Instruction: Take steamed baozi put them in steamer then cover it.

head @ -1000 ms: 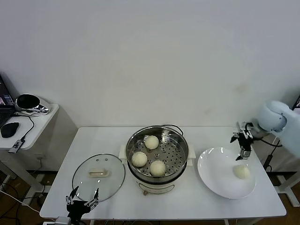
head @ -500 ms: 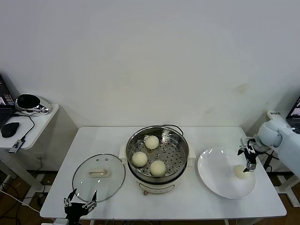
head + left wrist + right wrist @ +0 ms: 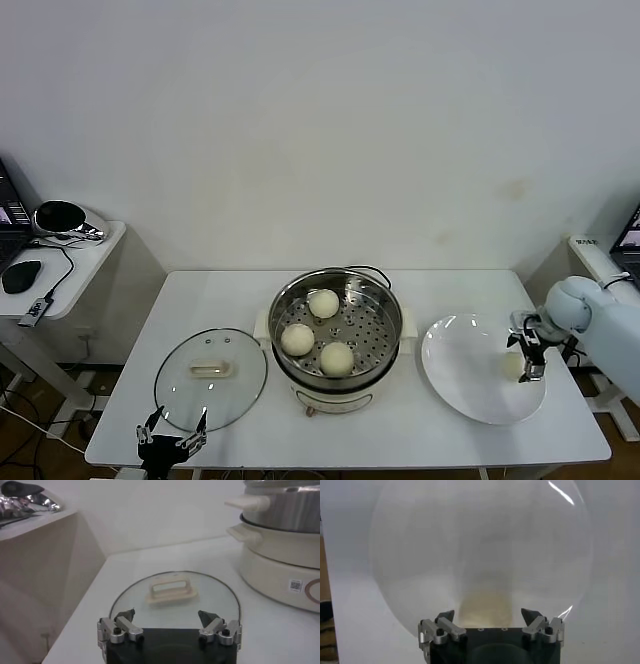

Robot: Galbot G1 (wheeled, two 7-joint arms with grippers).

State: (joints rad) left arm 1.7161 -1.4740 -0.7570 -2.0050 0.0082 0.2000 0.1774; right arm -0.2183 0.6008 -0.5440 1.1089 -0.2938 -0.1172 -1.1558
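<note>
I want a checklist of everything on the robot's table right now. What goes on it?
Surface: white table.
Job's things: three baozi in the steamer; fourth baozi on white plate; cover flat beside steamer.
Clutter: nothing seen.
Grippers: right gripper open, over the plate's baozi; left gripper open, at the table's front edge near cover.
Cables: black cord behind steamer.
Surroundings: side desk with mouse.

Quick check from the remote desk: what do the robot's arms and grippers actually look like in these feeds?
The right arm has a smooth, rounded white shell. Both the right gripper and the left gripper share one design: a black block body carrying two silver metal finger mounts with round bolt heads, each tipped with a dark, pointed pad. A black cable shows at the right wrist; no markings show on them.
</note>
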